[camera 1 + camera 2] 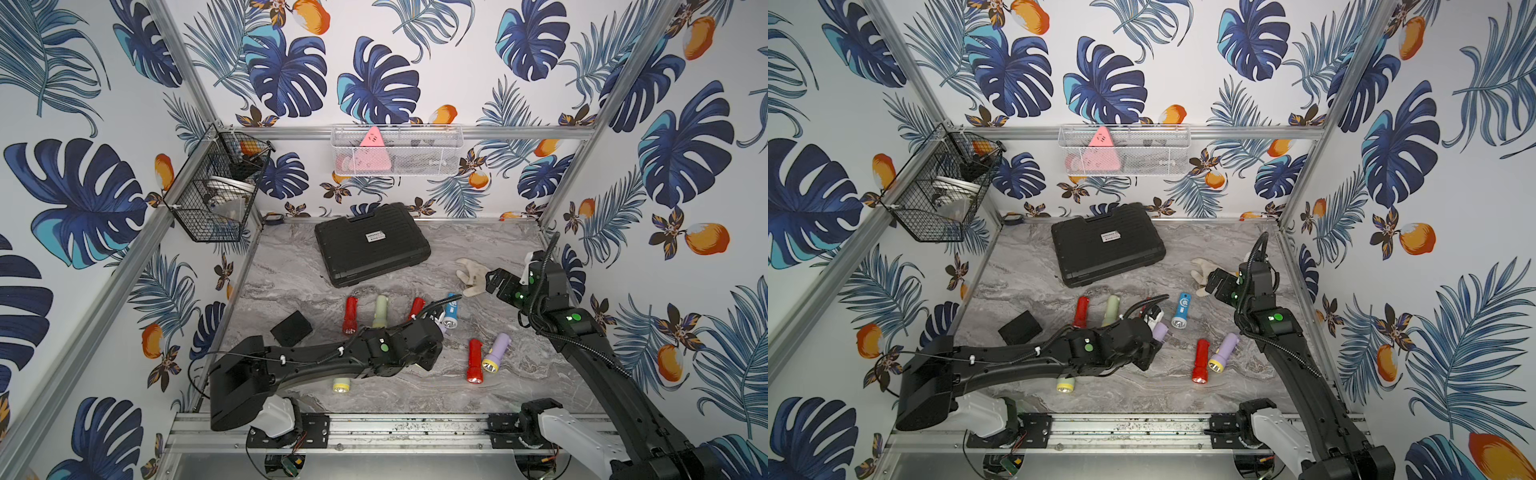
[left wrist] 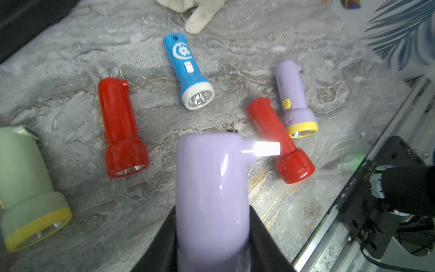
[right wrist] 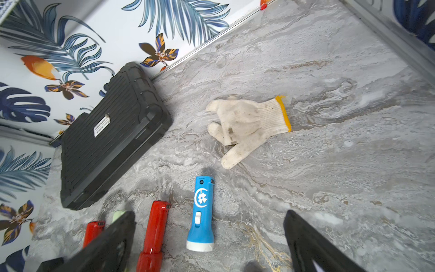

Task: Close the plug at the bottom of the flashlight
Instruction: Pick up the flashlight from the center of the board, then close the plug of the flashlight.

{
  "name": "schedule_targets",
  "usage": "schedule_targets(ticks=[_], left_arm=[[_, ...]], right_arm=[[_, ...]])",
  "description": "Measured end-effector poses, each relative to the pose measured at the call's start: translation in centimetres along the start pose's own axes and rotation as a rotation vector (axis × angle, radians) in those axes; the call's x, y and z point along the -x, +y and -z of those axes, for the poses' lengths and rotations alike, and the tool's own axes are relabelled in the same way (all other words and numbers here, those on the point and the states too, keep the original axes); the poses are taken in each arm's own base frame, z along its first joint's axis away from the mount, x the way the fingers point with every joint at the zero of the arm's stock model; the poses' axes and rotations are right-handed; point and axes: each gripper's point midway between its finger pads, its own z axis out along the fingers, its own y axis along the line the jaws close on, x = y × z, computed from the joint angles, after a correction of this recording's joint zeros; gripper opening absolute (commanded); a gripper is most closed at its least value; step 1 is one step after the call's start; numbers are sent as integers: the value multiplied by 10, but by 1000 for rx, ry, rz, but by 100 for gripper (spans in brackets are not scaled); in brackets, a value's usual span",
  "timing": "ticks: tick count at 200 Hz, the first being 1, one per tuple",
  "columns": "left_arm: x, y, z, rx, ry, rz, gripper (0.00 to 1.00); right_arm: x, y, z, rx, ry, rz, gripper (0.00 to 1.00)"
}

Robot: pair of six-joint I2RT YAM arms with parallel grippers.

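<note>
L gripper [image 2: 211, 216] clamped lilac flashlight [image 2: 209, 169], long axis pointing fwd from wrist; plug [image 2: 267, 148] jutted sideways at far end, toward R gripper [image 3: 208, 215], which was wide open, empty, well apart.

Black case [image 1: 371, 245] and soiled white glove [image 3: 247, 124] apart on marbled table [image 1: 415, 395]

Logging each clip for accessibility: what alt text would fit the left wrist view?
The left gripper clamps a lilac flashlight, its shiny plug sticking out sideways near the far end. Beyond it on the marble table lie two red flashlights, a blue flashlight, a yellow-rimmed lilac flashlight, a green flashlight and a white glove.
</note>
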Motion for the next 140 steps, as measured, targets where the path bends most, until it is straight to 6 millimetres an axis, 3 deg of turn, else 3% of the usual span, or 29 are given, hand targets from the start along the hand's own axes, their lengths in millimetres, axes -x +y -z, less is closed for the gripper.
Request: schedule_targets(ticks=[39,82,118,140], left_arm=[[6,7,26,-66,-149,-83,0],[34,24,49,-82,-299,-94,0],[49,34,58,-145,-367,-72,0],[45,39,58,-217,-417,-60,0]], right_arm=[[-6,27,2,139,59,27,100],[-11,59,11,310,105,57,100],[-13,85,25,460,121,92,100],[-14,103,42,576,123,127,100]])
